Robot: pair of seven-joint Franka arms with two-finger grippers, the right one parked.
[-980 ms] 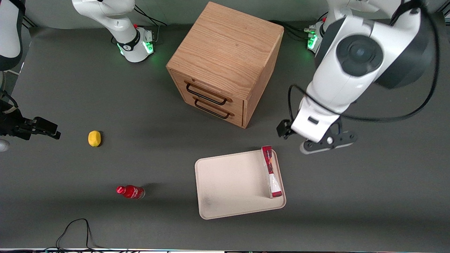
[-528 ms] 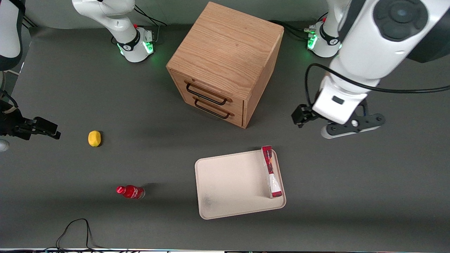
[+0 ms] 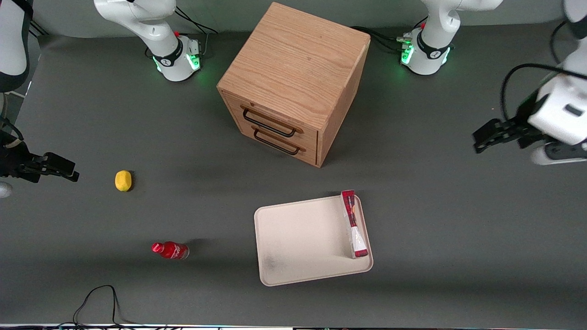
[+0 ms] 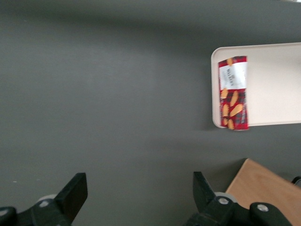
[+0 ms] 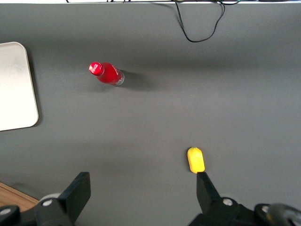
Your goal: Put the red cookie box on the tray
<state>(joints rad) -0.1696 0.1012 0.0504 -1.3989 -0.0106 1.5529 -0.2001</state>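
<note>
My view across the grey counter (image 3: 137,114), a yellow lemon-like object (image 3: 123,180), a small red bottle (image 3: 170,250), the wooden drawer cabinet (image 3: 293,82), the cream tray (image 3: 298,238) holding the red cookie box (image 3: 354,224), long, thin, dark red with a white section and orange cookie pictures, lying along the tray's edge toward the working arm, my gripper (image 3: 497,135) raised well apart from it, fingers (image 4: 75,190) spread wide and empty.

Red cookie box (image 3: 354,224) flat on tray (image 3: 298,243)

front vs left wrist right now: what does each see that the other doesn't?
Front only: the lemon, the small red bottle, both drawer handles of the wooden cabinet, both arm bases.

Left wrist only: the gripper up close, fingers open and empty above bare table, plus the cookie pictures on the red cookie box.

Both: that box lying along one edge of the tray, and part of the cabinet.
</note>
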